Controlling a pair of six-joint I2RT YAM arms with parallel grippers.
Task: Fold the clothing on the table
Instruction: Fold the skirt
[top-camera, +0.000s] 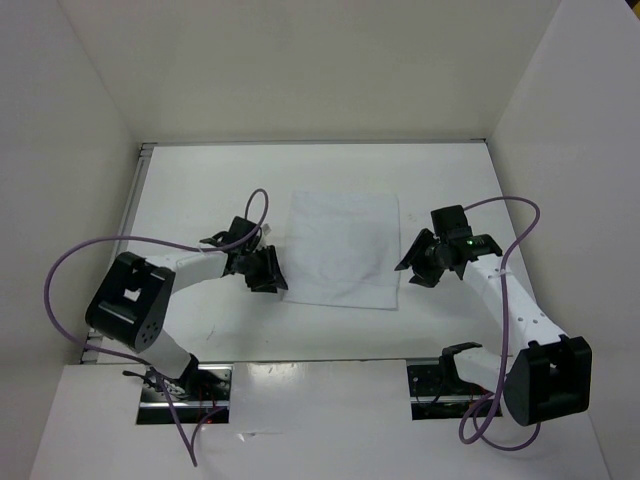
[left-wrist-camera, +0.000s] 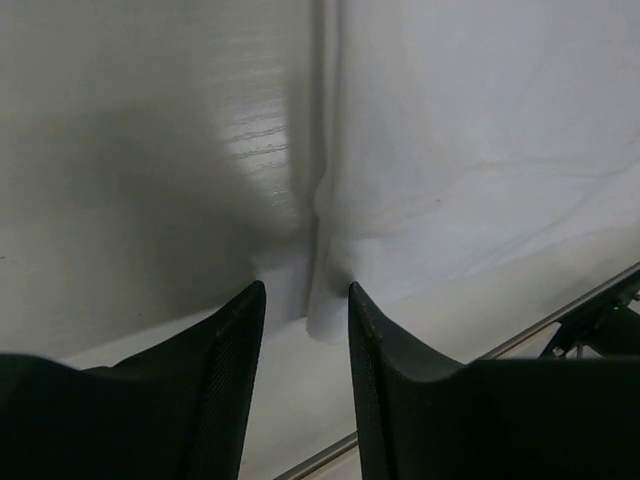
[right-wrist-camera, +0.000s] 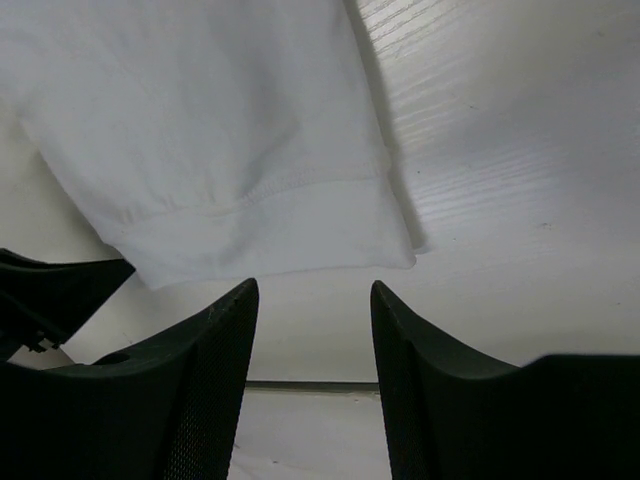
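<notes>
In the overhead view the left gripper (top-camera: 266, 270) sits left of centre, low on the table (top-camera: 200, 180), with its tips at the lower left corner of the cloth (top-camera: 343, 250). The cloth lies flat and spread out in the middle of the frame, between the two grippers, and no fold is made yet.

The left wrist view shows why that gripper is there. The left gripper (left-wrist-camera: 305, 290) is partly open, with a clear gap between its tips. A slightly raised corner of the cloth (left-wrist-camera: 480, 150) comes down into the mouth of that gap at lower centre, and bare table (left-wrist-camera: 130, 150) fills the left half. It looks lined up to pinch that corner. Nothing is clamped, and I cannot tell whether the fingers (left-wrist-camera: 230, 380) touch the fabric.

At the right of the overhead view, the right gripper (top-camera: 412, 268) points in at the cloth's lower right corner from just beside it. In its own view the right gripper (right-wrist-camera: 312, 285) is partly open and holds nothing. The cloth (right-wrist-camera: 200, 120) fills the upper left, and its corner sits just above the gap and a little to the right, over glossy table (right-wrist-camera: 500, 200).

Placing one gripper at each near corner suggests a two-handed lift of the near edge toward the far one, which would keep the fold straight.
</notes>
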